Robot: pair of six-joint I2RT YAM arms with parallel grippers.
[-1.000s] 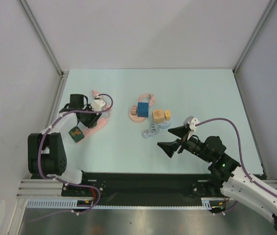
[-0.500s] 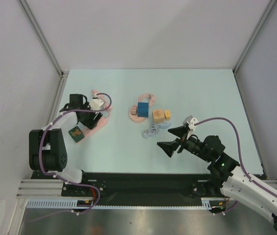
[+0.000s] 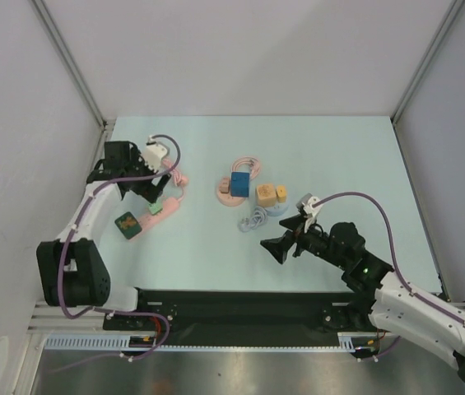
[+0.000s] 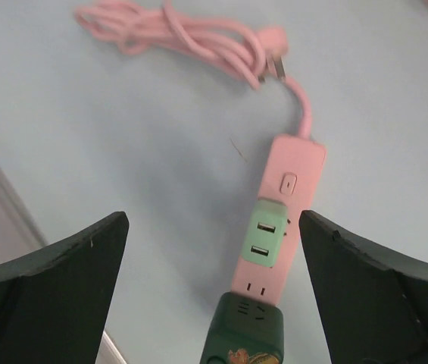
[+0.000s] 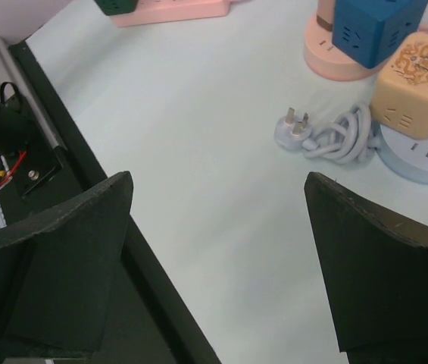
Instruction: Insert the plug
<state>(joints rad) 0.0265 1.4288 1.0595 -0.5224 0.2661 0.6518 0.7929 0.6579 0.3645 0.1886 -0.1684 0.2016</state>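
Plug (image 4: 273, 47) loose, near pink power strip (image 4: 292, 162)

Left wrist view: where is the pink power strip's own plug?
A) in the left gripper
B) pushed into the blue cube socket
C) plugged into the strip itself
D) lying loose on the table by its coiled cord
D: the pink plug lies on the table beside its coiled cord, prongs bare, nothing gripping it.
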